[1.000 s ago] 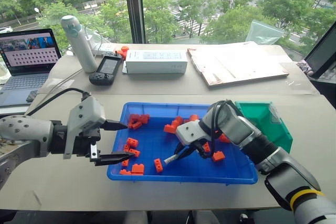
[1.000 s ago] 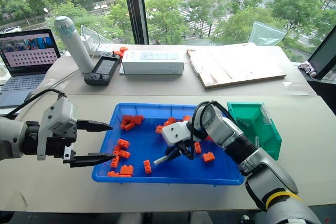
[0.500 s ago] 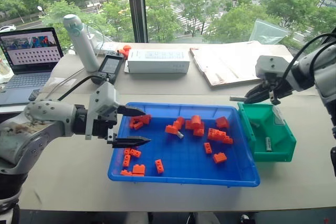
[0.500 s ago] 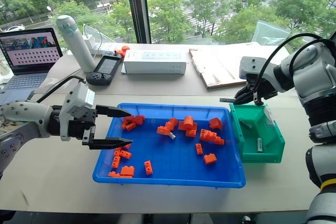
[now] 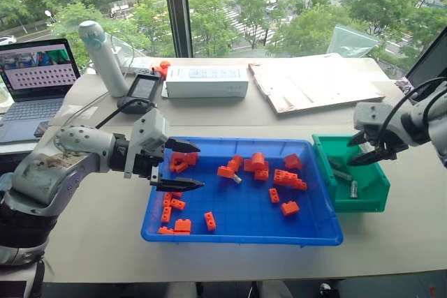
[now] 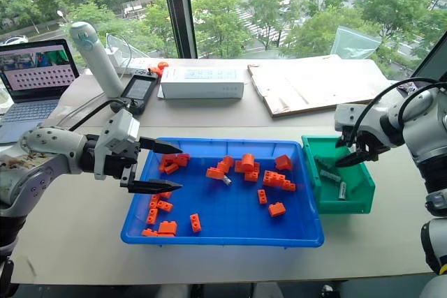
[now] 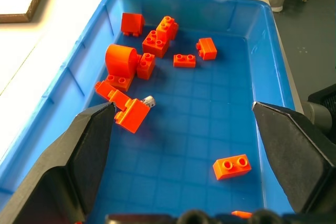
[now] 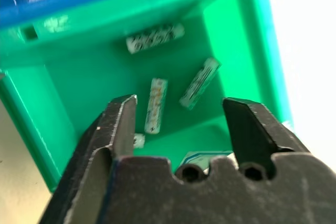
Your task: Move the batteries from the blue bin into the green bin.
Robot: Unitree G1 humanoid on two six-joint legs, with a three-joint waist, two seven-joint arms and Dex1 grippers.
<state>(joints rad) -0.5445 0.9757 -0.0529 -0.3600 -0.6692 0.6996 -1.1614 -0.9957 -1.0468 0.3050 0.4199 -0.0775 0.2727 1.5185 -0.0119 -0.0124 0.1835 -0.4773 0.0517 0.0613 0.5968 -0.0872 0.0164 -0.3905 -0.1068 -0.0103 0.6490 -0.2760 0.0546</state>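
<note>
**Both pairs of fingers spread, one battery left among the bricks**

My right gripper [image 5: 369, 150] hangs over the green bin [image 5: 363, 200] with its two black fingers [image 8: 119, 129] spread apart and nothing between them. Looking down along them I see several batteries [image 8: 156, 103] lying loose on the green floor at different angles, one near the far wall, two side by side below me.

My left gripper [image 5: 183, 167] stands over the near-left part of the blue bin [image 5: 230, 232], fingers wide as well, holding nothing. Beyond them, in the tray, one small silvery battery [image 7: 149, 100] lies tucked against an orange brick [image 7: 131, 116], touching it or nearly so; the rest of the orange bricks [image 5: 288, 178] are scattered across the blue floor.

By my judgement that battery is light, stiff and smooth, so it will roll or squirt out if I pinch it near an end. I would close across its middle, fingers on either side of the round body. The brick crowding it leaves little room, so I may need to nudge the battery clear first.
</note>
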